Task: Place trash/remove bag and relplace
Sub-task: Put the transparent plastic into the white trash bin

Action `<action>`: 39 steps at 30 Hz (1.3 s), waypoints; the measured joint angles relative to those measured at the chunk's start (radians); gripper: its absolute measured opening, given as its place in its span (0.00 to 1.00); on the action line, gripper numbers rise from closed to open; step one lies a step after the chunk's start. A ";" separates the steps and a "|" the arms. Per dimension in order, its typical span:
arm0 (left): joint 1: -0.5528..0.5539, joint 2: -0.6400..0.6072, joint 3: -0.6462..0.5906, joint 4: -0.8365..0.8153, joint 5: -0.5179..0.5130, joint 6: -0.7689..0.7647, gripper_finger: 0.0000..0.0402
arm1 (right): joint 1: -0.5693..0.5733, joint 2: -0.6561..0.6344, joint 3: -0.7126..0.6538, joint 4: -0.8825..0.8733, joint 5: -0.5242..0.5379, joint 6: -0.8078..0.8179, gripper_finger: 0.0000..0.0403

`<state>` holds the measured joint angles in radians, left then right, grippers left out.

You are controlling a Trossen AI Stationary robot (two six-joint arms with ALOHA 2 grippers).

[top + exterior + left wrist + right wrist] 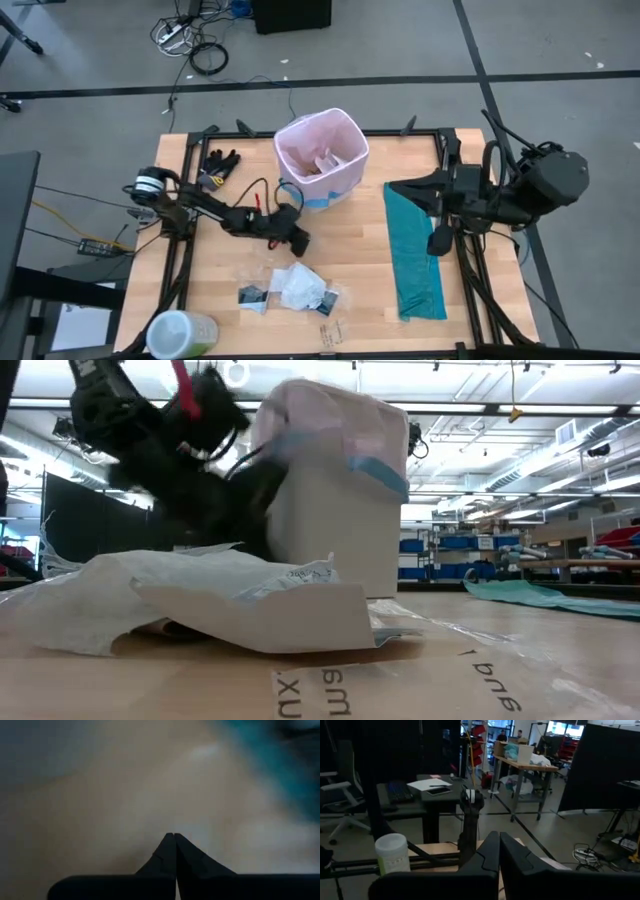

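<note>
The white bin (322, 155) stands at the table's far middle, lined with the pale pink bag (300, 140), whose rim is folded down over the bin's edge; some scraps (325, 163) lie inside. More trash (295, 290), crumpled white paper and dark packets, lies on the wood near the front edge, close up in the low view (230, 600). My left gripper (298, 240) (174, 837) is shut and empty, low over the table between bin and trash. My right gripper (437, 240) (499, 836) is shut and empty, held high over the teal bag (415, 250).
The teal-green bag lies flat along the table's right side (540, 595). Black gloves (218, 165) lie at the far left. A pale green, white-lidded canister (180, 335) (392, 854) stands at the near left corner. Bare wood (360, 260) lies between the trash and the teal bag.
</note>
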<state>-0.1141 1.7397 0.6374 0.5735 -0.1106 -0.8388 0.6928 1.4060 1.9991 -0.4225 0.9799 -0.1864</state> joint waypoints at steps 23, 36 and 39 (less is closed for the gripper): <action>-0.120 -0.384 0.085 0.164 0.586 -0.107 0.00 | 0.001 0.000 -0.280 -0.628 -0.195 0.823 0.31; -0.234 -0.815 0.085 -0.368 0.090 0.060 0.00 | -0.260 0.002 -0.889 0.058 -0.363 0.899 0.40; -0.247 -0.867 0.085 -0.459 0.001 0.080 0.00 | -0.327 0.031 -0.964 0.202 -0.434 0.919 0.40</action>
<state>-0.3607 0.8730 0.7227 0.1146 -0.1093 -0.7593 0.3656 1.4366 1.0350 -0.2210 0.5460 0.7328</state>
